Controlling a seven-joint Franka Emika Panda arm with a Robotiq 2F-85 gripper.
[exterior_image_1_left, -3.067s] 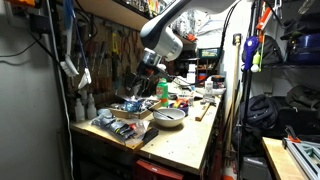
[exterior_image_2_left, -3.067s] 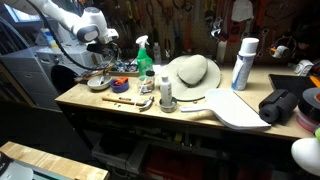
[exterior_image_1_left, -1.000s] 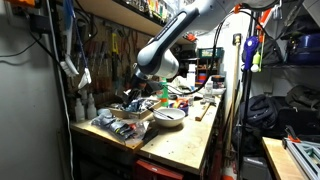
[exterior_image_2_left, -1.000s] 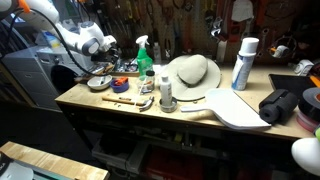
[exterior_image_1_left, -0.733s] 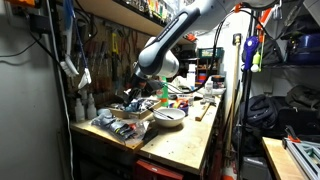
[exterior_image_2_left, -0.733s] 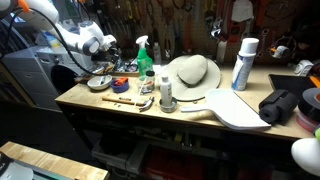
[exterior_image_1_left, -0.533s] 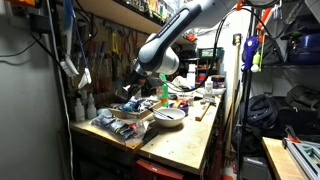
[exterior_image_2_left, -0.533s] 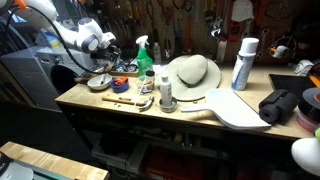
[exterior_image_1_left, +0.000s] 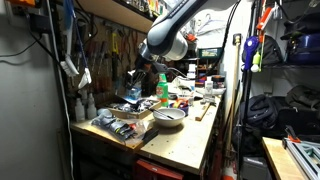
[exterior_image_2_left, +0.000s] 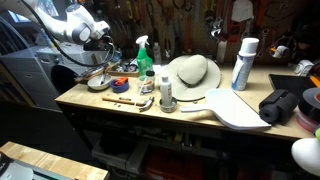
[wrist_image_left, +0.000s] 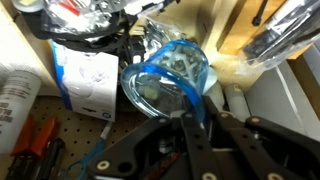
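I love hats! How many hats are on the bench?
1. The hat lies mid-bench, right beside the green bottle. More could be hidden in the clutter.

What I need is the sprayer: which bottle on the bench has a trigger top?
The green bottle beside the hat; the tall white can and the small bottle have plain caps.

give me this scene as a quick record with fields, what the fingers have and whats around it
gripper: raised over the bench, fingers closed
held: blue cup, clear plastic, pinched at the rim
in cup: small things, too blurred to name
bench: wooden, cluttered
nearby: metal bowl, green bottle, hat, white can
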